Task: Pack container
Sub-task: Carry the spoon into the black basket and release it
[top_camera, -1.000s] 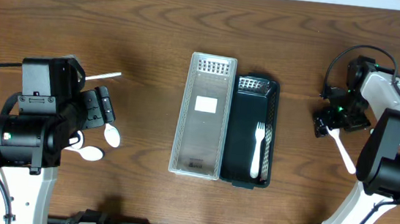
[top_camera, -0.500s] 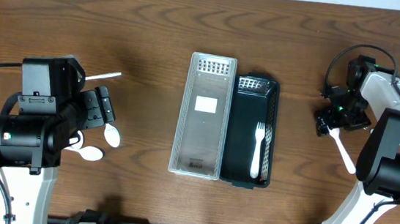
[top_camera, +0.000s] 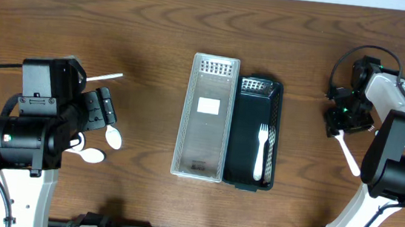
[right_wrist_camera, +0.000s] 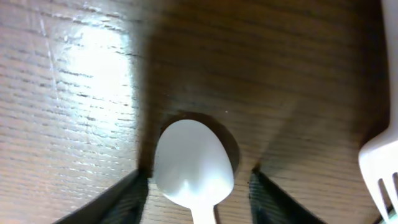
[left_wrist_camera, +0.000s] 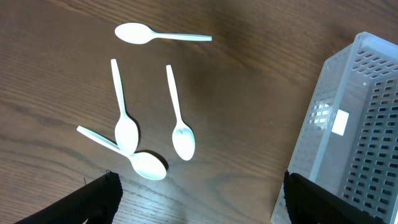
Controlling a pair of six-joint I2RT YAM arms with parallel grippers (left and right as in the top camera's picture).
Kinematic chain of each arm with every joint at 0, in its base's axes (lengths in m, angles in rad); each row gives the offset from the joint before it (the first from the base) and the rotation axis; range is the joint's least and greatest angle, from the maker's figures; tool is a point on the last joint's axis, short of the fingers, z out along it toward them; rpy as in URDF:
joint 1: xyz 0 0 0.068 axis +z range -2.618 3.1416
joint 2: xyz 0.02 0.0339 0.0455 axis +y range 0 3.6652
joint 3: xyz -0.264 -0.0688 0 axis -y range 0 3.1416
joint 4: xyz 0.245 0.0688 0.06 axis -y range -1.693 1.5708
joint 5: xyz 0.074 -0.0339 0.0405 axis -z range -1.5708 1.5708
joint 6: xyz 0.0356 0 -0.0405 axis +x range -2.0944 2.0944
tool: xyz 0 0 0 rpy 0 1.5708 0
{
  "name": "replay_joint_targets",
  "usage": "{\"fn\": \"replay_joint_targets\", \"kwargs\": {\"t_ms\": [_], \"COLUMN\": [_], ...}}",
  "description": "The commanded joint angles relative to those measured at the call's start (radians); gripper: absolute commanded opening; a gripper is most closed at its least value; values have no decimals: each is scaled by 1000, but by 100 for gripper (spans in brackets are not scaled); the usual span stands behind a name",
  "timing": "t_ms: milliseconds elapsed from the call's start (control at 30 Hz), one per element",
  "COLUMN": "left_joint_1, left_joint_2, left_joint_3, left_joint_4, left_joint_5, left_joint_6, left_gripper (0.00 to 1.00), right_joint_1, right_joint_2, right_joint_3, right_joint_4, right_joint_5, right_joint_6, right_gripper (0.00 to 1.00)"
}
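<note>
The right tool [right_wrist_camera: 198,186] stands parted, white spoon [right_wrist_camera: 193,163] lying between its fingers.

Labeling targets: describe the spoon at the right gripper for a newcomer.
From the black tray mid-table, look right to the right gripper. The white spoon lies beneath it, handle trailing frontward. It's the only spoon there; the other spoons lie far left.
</note>
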Motion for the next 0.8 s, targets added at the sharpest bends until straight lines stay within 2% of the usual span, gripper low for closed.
{"fn": "replay_joint_targets", "kwargs": {"t_ms": [0,233,367,600,767], "left_joint_1": [4,4,4,4,4], "left_joint_2": [0,0,0,0,0], "left_joint_3": [11,11,11,11,11], "left_joint_4": [-2,-2,-2,5,16], "left_joint_5": [-12,-12,-12,-12,-12], "left_joint_6": [-12,-12,-12,0,0], "left_gripper": [86,86,86,86,86], "right_joint_1": [-11,-11,-11,13,77], "right_joint_2": [26,26,26,21,-29], "right_joint_3": [-23,-23,-23,-8,103], "right_joint_4": [7,7,7,4,-99], "right_joint_5": [-27,-27,-27,-27,-27], "right_joint_6": [19,44,56,124,190], "right_gripper": [47,32,30,1,1]}}
